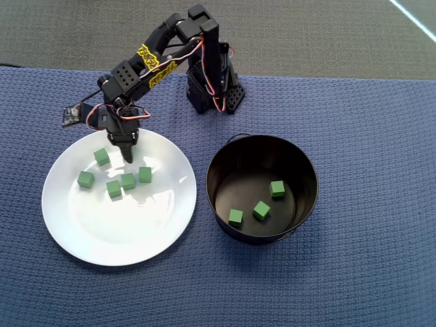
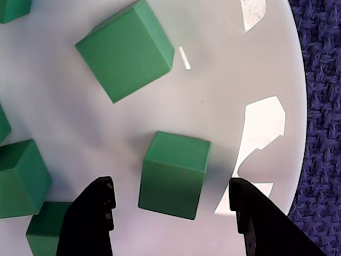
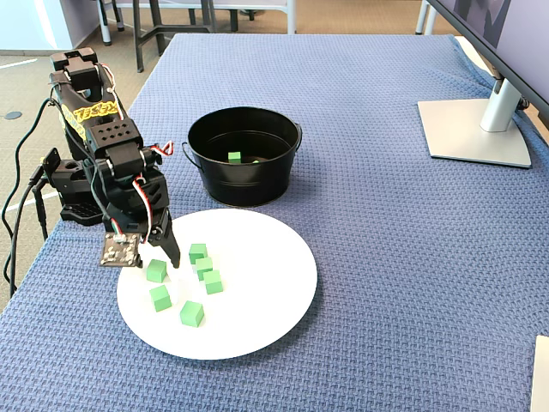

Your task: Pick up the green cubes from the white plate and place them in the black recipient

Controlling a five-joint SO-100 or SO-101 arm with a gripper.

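Over the white plate [image 1: 82, 231], tool [image 2: 170, 200] part open, fingers [image 2: 96, 213] either side of one green cube [image 2: 173, 173] in the wrist view, a gap on both sides, nothing gripped. Arm [image 1: 153, 65] folded forward from its base, wrist pointing down at the plate's far edge. Six green cubes [image 1: 127, 180] on the plate, three in the black recipient [image 1: 225, 157] beside it on the blue-clothed worktop [image 1: 368, 259].

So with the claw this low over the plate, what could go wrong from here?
1. The open claw straddles one cube that sits turned between the tips, so closing may twist it or squeeze it out.
2. Other cubes lie close by; a finger could knock them.
3. The glossy plate may let a nudged cube slide.
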